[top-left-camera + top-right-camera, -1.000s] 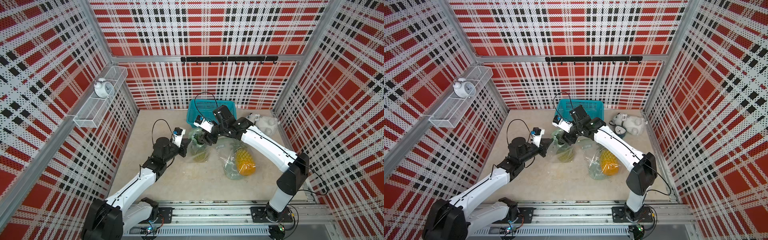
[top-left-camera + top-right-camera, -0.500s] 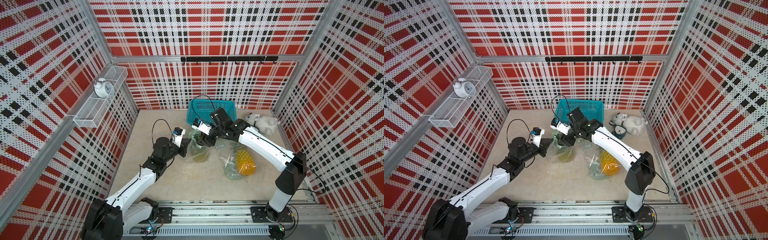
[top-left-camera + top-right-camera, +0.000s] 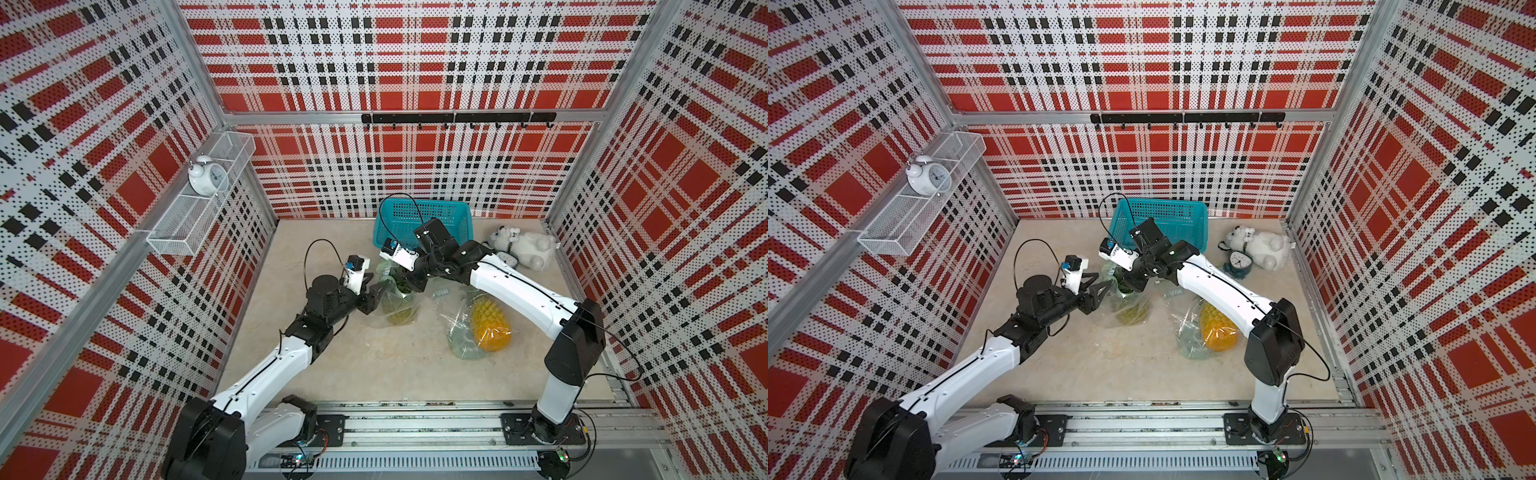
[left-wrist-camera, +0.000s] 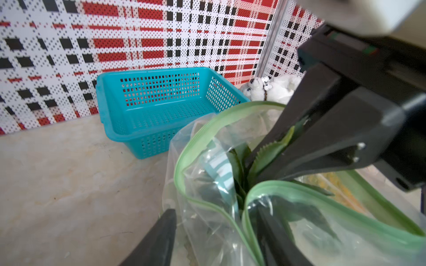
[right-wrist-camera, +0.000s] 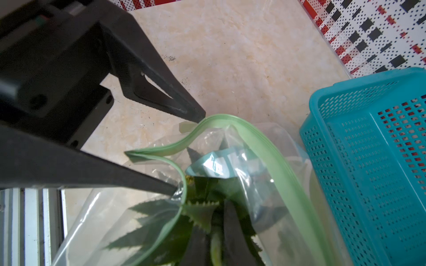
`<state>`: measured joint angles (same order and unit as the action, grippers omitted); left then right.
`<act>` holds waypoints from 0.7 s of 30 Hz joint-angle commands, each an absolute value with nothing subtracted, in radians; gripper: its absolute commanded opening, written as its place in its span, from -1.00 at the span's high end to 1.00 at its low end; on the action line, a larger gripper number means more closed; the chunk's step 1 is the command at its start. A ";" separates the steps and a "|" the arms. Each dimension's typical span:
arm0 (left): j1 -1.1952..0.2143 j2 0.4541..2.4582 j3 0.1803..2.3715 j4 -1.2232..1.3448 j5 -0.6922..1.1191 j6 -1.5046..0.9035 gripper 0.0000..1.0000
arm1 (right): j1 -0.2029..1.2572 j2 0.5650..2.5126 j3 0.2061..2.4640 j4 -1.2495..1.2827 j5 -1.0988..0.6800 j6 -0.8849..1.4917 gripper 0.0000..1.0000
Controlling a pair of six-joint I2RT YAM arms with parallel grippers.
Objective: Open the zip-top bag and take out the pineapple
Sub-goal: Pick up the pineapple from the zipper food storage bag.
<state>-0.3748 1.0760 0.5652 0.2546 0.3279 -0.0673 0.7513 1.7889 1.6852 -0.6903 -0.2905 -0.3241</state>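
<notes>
Crown leaves of the pineapple (image 4: 267, 154) are pinched between the closed jaws of the right gripper (image 4: 251, 170). This gripper reaches down through the open mouth of the zip-top bag (image 4: 202, 184). The fruit's body hangs below the gripper, inside the bag, and shows yellow through the plastic in a top view (image 3: 397, 316). Gripping the tuft looks deliberate: it is the only part standing up into the opening, and it gives a firm handle for a straight pull.

Directly opposite, the left gripper (image 5: 189, 153) has its jaws apart and clamps nothing. Its fingers (image 5: 92, 170) straddle the near lip of the bag: one tip touches the green zip strip and the other rests against the plastic wall just under it. My guess is that it stands there to keep the mouth spread, and perhaps to take hold of the rim.

With the left gripper loose, the bag is anchored only by its own weight on the desk (image 3: 374, 374). It may therefore ride up with the fruit unless the rim is held.

A teal basket (image 3: 424, 216) stands just beyond the right gripper, a likely drop spot. A second bagged pineapple (image 3: 488, 328) lies back along the right arm, apart from both grippers.
</notes>
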 commanded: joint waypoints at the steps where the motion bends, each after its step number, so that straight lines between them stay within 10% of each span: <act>1: -0.339 1.047 0.520 0.313 0.361 -0.116 -0.36 | 0.746 1.745 1.662 -0.675 -0.309 -0.310 1.00; 21: -0.046 0.931 0.228 0.778 0.448 -0.755 -0.53 | 0.631 1.606 1.719 -0.665 -0.412 -0.229 1.00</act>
